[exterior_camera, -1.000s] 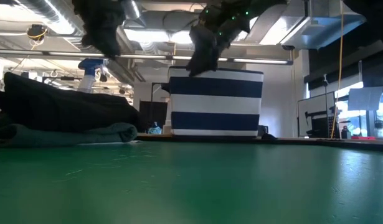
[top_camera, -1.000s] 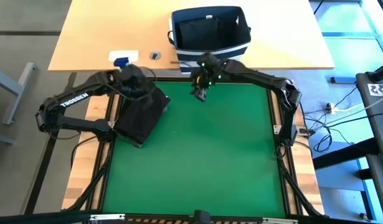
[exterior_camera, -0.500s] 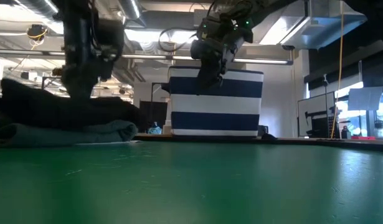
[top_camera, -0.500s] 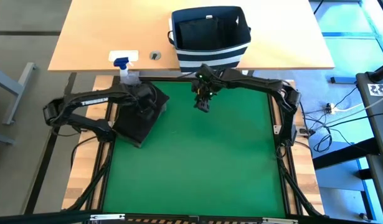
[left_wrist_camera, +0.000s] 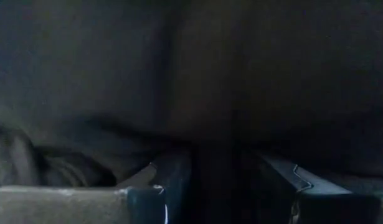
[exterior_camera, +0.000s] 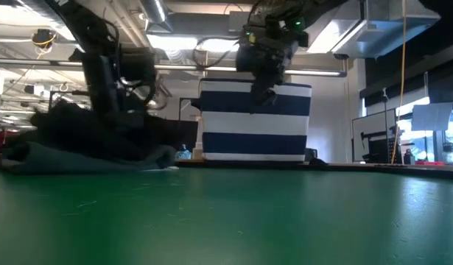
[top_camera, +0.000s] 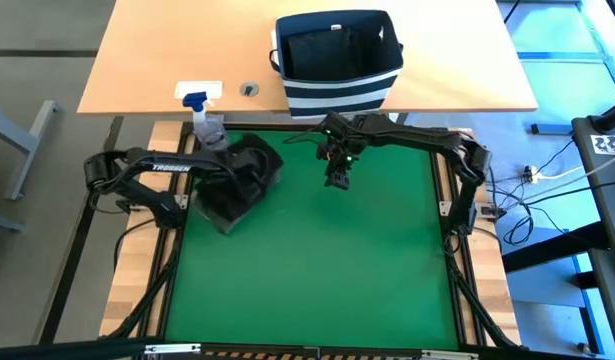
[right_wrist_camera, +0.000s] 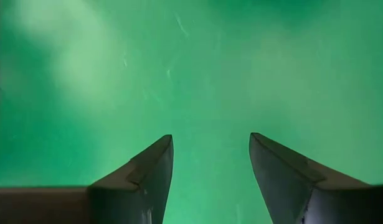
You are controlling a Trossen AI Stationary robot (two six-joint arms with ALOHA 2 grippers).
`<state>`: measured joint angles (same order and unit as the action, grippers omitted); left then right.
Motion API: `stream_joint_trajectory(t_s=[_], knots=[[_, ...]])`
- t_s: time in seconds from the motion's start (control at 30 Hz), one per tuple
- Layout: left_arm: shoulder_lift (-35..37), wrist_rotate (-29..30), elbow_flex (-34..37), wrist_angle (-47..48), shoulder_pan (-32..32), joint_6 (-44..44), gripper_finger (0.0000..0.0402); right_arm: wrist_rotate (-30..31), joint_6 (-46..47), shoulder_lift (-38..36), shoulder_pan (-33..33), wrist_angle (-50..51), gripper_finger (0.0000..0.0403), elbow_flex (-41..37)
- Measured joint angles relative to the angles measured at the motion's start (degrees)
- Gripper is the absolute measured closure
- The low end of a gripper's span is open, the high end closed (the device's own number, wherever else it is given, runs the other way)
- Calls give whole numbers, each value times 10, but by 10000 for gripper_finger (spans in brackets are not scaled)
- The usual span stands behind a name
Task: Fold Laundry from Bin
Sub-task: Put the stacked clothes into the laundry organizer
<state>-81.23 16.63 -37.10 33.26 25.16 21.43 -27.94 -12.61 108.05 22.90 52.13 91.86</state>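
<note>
**Dark cloth under the left gripper, bare green mat under the right**

Black and dark olive laundry (top_camera: pixel 235 185) piled at the left edge of the green mat (top_camera: pixel 317 270), directly beneath the left gripper (top_camera: pixel 249 165). Left gripper pressed down into the top of the pile; in the left wrist view, fingers (left_wrist_camera: pixel 169 186) set a narrow gap apart with dark fabric (left_wrist_camera: pixel 203 93) filling the whole field ahead and between them; cannot tell whether cloth is actually pinched. In the low view, pile (exterior_camera: pixel 86 143) lying flat on the mat with the olive layer at the bottom and the left arm coming down onto it from above.

Right gripper (top_camera: pixel 339 178) poised above the mat, to the right of the pile and well apart from it, holding nothing. In the right wrist view, fingers (right_wrist_camera: pixel 151 168) spread moderately wide with only bare green surface between and beyond them. In the low view, right gripper (exterior_camera: pixel 264 92) hanging clear of the mat in front of the bin.

Navy bin (top_camera: pixel 337 62) with white stripes standing on the wooden table (top_camera: pixel 147 60) just beyond the right gripper, past the far edge of the mat; dark interior, contents indistinct. Clear spray bottle (top_camera: pixel 203 118) with blue nozzle just beyond the left gripper, at the mat's far left corner.
</note>
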Motion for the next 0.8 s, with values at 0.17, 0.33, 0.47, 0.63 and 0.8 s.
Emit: stream_joint_trajectory(t_s=[0.17,0.33,0.47,0.63,0.8], knots=[[-2,-91,-3,-107,-54,-92,257,34,10,-66,0,-46,215,-113],[-6,-146,-1,-224,-103,-203,257,38,54,-139,-1,-131,228,-243],[-5,-164,-1,-283,-127,-263,257,9,116,-172,-1,-205,228,-324],[19,-141,-55,-223,-142,-206,257,1,218,-165,-1,-243,228,-342],[48,-115,-149,-84,-149,-155,257,-24,304,-164,-1,-277,216,-341]])
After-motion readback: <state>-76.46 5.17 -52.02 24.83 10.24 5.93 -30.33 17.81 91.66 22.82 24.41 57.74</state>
